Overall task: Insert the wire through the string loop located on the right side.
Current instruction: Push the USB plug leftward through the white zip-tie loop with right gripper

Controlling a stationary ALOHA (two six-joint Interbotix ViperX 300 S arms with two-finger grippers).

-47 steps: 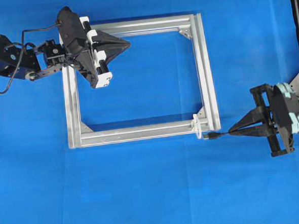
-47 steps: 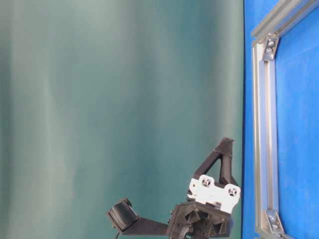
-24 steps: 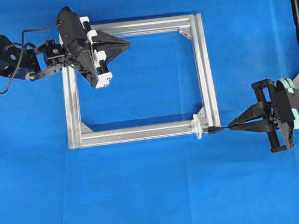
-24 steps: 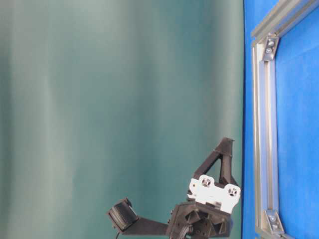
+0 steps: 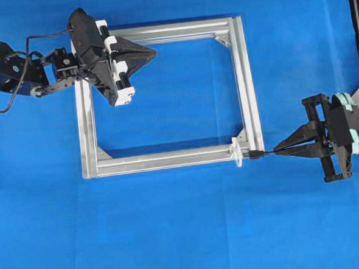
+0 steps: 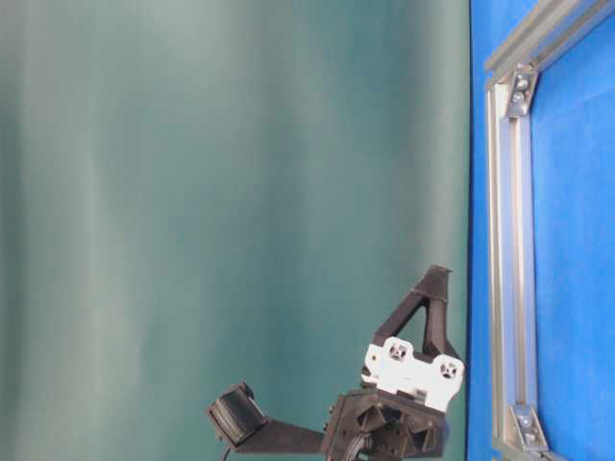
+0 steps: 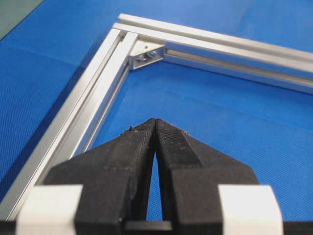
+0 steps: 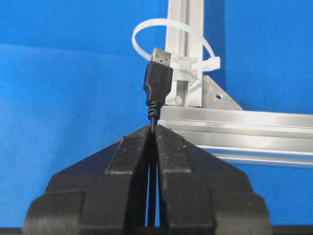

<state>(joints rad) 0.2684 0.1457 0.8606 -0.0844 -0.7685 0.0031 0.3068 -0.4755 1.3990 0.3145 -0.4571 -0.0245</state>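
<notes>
My right gripper [image 5: 277, 151] [image 8: 153, 128] is shut on the wire [image 8: 152, 113], a thin black cable ending in a USB plug [image 8: 158, 75] [image 5: 253, 155]. The plug's metal tip sits in front of the whitish string loop [image 8: 172, 36] [image 5: 237, 153], which is tied to the silver frame's [image 5: 247, 81] lower right corner. Whether the tip has entered the loop I cannot tell. My left gripper [image 5: 153, 51] [image 7: 155, 122] is shut on nothing, hovering over the frame's upper left corner.
The aluminium frame lies flat on the blue cloth [image 5: 191, 225]. A corner bracket [image 7: 146, 54] shows ahead of the left fingers. In the table-level view only the left arm [image 6: 404, 394] and a frame rail [image 6: 509, 259] show.
The right gripper has barely moved, and the plug was already beside the loop. The left arm has not moved.
</notes>
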